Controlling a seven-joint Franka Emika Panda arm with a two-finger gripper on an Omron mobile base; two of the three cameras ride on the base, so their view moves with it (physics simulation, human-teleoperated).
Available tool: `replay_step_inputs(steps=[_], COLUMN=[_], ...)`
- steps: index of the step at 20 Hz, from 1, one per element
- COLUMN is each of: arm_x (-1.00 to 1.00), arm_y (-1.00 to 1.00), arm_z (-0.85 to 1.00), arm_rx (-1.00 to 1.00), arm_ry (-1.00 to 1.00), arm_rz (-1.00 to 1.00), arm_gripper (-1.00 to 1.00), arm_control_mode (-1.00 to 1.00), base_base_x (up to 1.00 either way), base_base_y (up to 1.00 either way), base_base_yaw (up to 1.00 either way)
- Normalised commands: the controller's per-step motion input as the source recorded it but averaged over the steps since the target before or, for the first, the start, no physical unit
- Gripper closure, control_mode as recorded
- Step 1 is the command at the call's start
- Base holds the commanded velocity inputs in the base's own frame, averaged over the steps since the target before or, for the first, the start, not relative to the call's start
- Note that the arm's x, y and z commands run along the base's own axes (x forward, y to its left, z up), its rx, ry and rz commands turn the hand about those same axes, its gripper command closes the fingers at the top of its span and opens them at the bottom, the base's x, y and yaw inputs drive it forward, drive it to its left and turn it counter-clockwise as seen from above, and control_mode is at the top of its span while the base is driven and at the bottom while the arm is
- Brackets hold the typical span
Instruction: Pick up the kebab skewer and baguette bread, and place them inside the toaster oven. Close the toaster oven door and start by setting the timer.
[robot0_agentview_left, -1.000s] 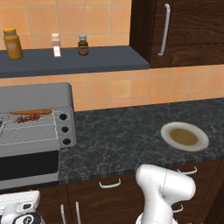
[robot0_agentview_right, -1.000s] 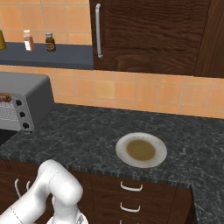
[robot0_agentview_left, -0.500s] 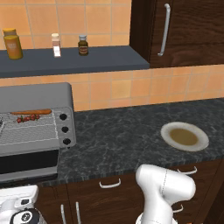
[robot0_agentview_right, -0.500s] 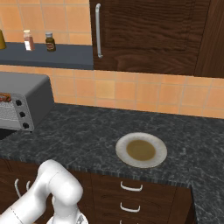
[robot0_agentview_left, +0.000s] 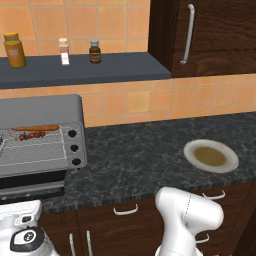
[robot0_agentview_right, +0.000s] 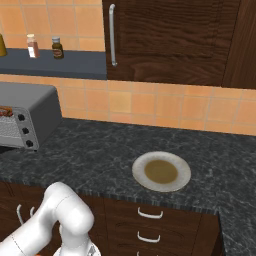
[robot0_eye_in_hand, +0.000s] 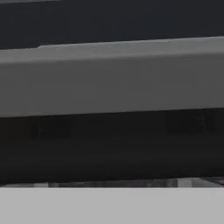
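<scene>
Kebab skewer (robot0_agentview_left: 32, 135) and baguette bread (robot0_agentview_left: 36, 128) lie together on the rack inside the toaster oven (robot0_agentview_left: 45, 112). The toaster oven door (robot0_agentview_left: 31, 182) hangs open, partly raised. You can't tell the pincer's state; the hand view is jammed right up against the grey door edge. Risk as I judge it: lift off-centre and the door slips back down, or shove too hard and the oven slides.

Both base views look forward and down from behind the arm, left and right. They share the dark surface (robot0_agentview_left: 135, 155), the toaster oven (robot0_agentview_left: 42, 135) and the plate (robot0_agentview_right: 161, 171). The hand view sits very near the toaster oven door (robot0_eye_in_hand: 109, 83).
</scene>
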Motion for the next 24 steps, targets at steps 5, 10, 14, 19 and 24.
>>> replay_step_inputs(steps=[5, 10, 14, 19, 24], arm_x=[0.37, 0.38, 0.47, 0.46, 0.45], arm_y=[0.00, 0.00, 0.00, 0.00, 0.01], arm_z=[0.42, 0.40, 0.36, 0.37, 0.32], arm_rx=[0.00, 0.00, 0.00, 0.00, 0.00], arm_ry=[-0.02, 0.00, 0.00, 0.00, 0.00], arm_rz=[0.00, 0.00, 0.00, 0.00, 0.00], arm_gripper=[-1.00, -1.00, -1.00, -1.00, -1.00], arm_control_mode=[-1.00, -1.00, -1.00, -1.00, -1.00], base_base_x=[0.00, 0.00, 0.00, 0.00, 0.00], base_base_y=[0.00, 0.00, 0.00, 0.00, 0.00], base_base_yaw=[0.00, 0.00, 0.00, 0.00, 0.00])
